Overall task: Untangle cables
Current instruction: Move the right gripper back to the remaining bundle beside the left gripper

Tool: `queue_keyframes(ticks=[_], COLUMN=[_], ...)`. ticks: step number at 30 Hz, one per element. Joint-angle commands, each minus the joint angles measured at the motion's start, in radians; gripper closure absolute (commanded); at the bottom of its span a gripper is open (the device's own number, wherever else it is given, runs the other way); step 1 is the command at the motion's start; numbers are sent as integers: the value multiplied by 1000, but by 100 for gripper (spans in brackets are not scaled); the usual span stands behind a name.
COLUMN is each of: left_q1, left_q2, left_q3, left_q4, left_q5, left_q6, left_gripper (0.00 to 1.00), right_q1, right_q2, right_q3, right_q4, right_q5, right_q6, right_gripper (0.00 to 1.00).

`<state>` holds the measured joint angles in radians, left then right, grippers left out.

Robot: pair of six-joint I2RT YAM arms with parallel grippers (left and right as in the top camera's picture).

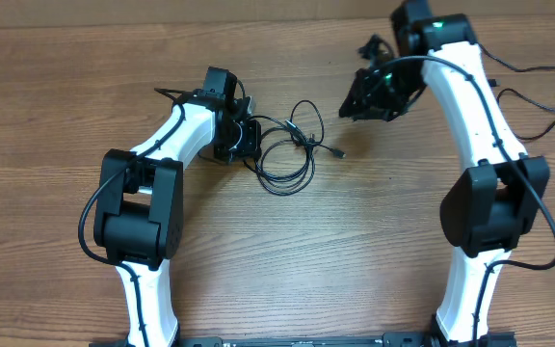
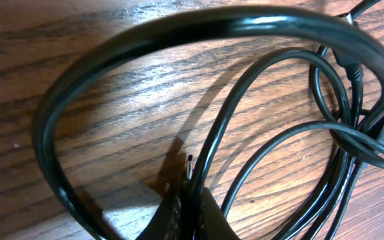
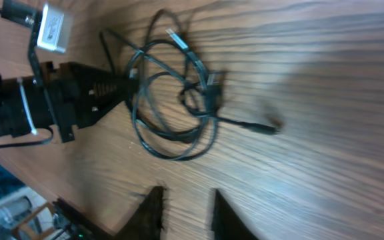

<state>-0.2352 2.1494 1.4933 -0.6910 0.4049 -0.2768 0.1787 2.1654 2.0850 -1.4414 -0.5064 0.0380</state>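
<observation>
The cables (image 1: 287,149) lie in a tangled bundle of thin black loops on the wooden table (image 1: 374,241), left of centre. One loose plug end (image 1: 338,152) sticks out to the right. My left gripper (image 1: 249,135) is at the bundle's left edge, shut on one thin cable (image 2: 202,157) that runs up from between its fingers (image 2: 215,217). Other loops (image 2: 112,60) arch close over it. My right gripper (image 1: 350,106) hangs above the table to the right of the bundle. It is narrowly open and holds nothing. In the right wrist view the cables (image 3: 172,100) lie well ahead of that gripper (image 3: 187,207).
Another loose black cable lies on the table at the far right. The left arm's black wrist (image 3: 59,100) sits against the bundle in the right wrist view. Bare wood spreads across the front of the table.
</observation>
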Motion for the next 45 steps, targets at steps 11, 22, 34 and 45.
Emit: queue_keyframes(ticks=[11,22,34,45], left_q1=[2,22,2,4], left_q2=[18,-41,-40,-40], left_q3=[-3,-3,-3,-3], left_q4=[-8,-44,-57,-37], left_q5=[78,253,-122,394], left_q6=[31,127,-40,211], left_gripper=[76,66,57,63], right_q1=[131,158,171,179], right_q2=[-14,-13,-12,-12], right_q3=[9,-72,-284,-412], right_q4=[106,179,394,583], right_q5=[114,113,113,113], right_q6=[0,0,153,269], right_gripper=[41,43,96,94])
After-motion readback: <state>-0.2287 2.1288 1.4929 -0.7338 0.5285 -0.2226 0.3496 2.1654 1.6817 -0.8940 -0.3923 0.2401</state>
